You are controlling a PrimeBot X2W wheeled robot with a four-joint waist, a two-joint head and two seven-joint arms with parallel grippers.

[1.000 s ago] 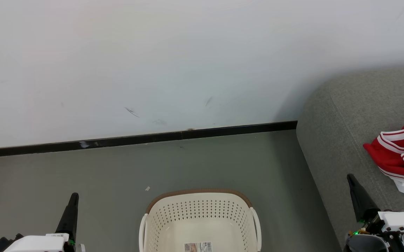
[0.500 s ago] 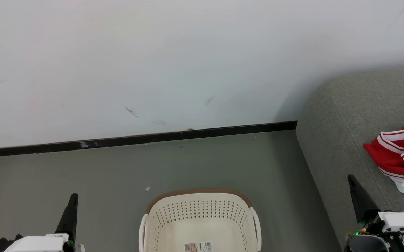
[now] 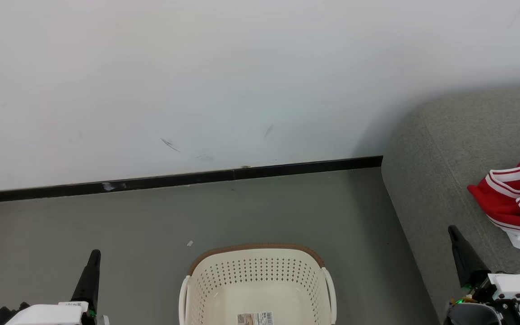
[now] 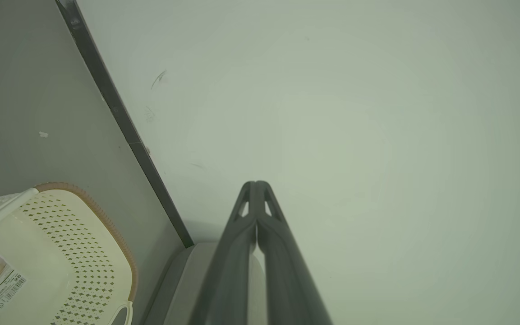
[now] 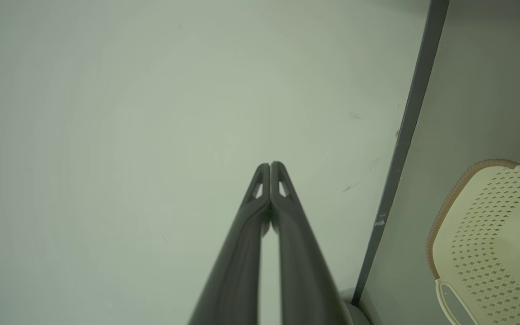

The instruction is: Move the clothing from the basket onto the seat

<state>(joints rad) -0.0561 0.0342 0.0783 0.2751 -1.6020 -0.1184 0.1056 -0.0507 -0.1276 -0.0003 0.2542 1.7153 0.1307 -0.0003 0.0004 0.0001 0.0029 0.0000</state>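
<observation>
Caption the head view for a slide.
Jersey on sofa, basket holding just its label, left tool and right tool shut.

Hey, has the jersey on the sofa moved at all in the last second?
No. The jersey lies where it did on the sofa, its red corner just as far from the sofa's rounded edge.

The clothing (image 3: pixel 512 201) lies on the seat (image 3: pixel 440 149), basket (image 3: pixel 255 271) bare.
</observation>
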